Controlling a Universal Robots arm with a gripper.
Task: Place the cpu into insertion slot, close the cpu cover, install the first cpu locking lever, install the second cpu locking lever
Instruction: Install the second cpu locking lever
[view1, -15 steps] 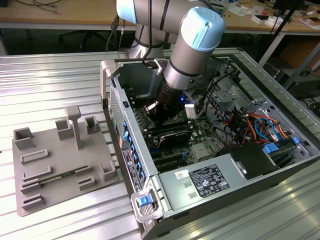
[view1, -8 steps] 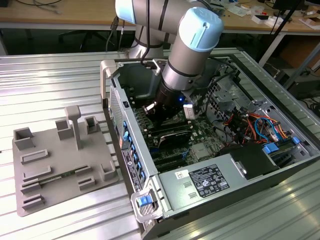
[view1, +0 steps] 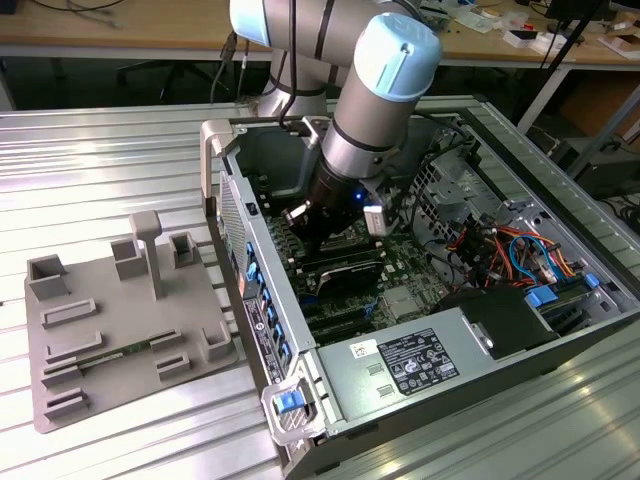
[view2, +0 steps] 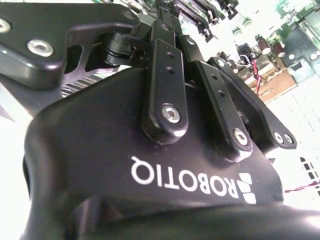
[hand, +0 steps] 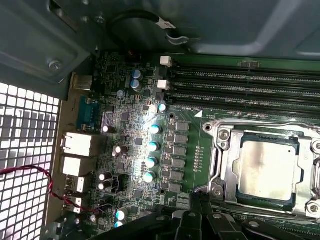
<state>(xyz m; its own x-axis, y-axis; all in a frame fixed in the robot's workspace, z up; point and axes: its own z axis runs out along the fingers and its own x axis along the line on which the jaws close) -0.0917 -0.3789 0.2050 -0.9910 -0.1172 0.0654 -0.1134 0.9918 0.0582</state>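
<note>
In the first wrist view the cpu (hand: 267, 172), a silver-grey square chip, lies flat in the insertion slot (hand: 218, 192) on the green motherboard. The cpu cover (hand: 229, 162), a thin silver frame, lies down around the chip, whose face shows through its window. A thin metal lever (hand: 260, 123) runs along one side of the socket. My gripper (hand: 200, 199) is just beside the socket's edge, its black fingertips pressed together with nothing between them. The exterior view has the gripper (view1: 318, 232) reaching down into the open computer case. The second wrist view looks along the gripper's black body (view2: 150, 150).
Long black memory slots (hand: 240, 82) run beside the socket. The grey case wall (hand: 50, 40), a perforated rear grille (hand: 25, 150) and a red wire (hand: 45, 175) border the board. Outside the case, a grey fixture plate (view1: 120, 330) lies on the metal table. Cables (view1: 510, 250) and a power supply (view1: 420, 365) crowd the case.
</note>
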